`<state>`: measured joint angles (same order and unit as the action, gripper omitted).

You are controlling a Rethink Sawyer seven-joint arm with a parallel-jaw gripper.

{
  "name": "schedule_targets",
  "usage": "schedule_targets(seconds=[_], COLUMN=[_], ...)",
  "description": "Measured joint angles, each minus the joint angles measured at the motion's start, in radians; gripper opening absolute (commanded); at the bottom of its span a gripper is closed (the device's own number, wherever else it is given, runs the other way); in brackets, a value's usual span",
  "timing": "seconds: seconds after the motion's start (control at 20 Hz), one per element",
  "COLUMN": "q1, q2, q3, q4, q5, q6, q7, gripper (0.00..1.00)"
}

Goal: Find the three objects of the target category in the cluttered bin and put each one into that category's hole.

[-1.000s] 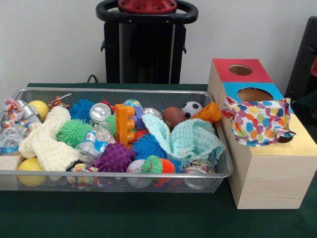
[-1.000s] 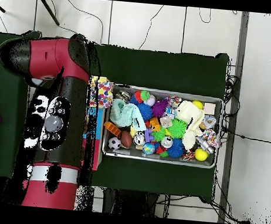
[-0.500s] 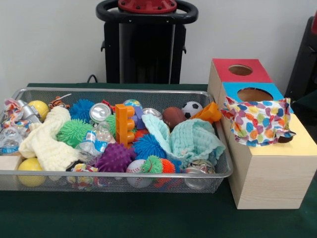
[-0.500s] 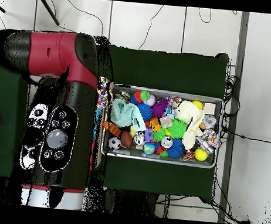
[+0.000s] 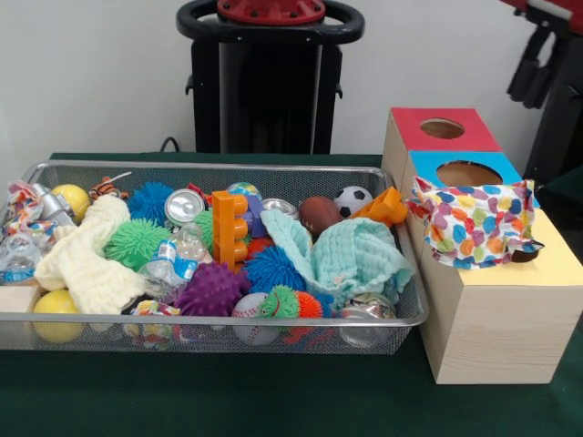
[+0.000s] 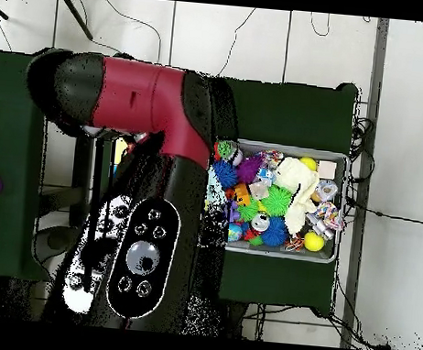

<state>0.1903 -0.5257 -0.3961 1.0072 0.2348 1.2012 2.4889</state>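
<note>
The wire mesh bin (image 5: 219,319) holds the clutter. A cream knitted cloth (image 5: 86,259) lies at its left end and also shows in the overhead view (image 6: 295,182). A mint green cloth (image 5: 355,259) lies at its right end. The white cloth with coloured dots (image 5: 474,223) is draped over the yellow-topped box (image 5: 557,262) and covers its hole. The red and black arm (image 6: 143,158) hangs over the boxes and hides them from above. Its black end, the gripper (image 5: 533,68), shows at the top right, high above the boxes.
The blue-topped box (image 5: 469,173) and the red-topped box (image 5: 442,128) stand behind the yellow one, holes open. Spiky balls (image 5: 211,289), an orange block (image 5: 228,228), cans and bottles fill the bin. The robot pedestal (image 5: 269,82) stands behind the bin.
The arm has swung across the overhead view and now covers the boxes and the bin's near end. Its end has come into the front view's top right. The cloths have not moved.
</note>
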Motion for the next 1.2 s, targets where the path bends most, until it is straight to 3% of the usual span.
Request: schedule_targets(seconds=[0.65,1.2], q1=[-0.041,-0.041], q2=[-0.05,-0.056], q3=[0.007,0.017], q4=[0.145,0.155], q5=[-0.003,-0.01], q6=[-0.139,-0.142], q7=[0.0,0.0], gripper=[0.0,0.0])
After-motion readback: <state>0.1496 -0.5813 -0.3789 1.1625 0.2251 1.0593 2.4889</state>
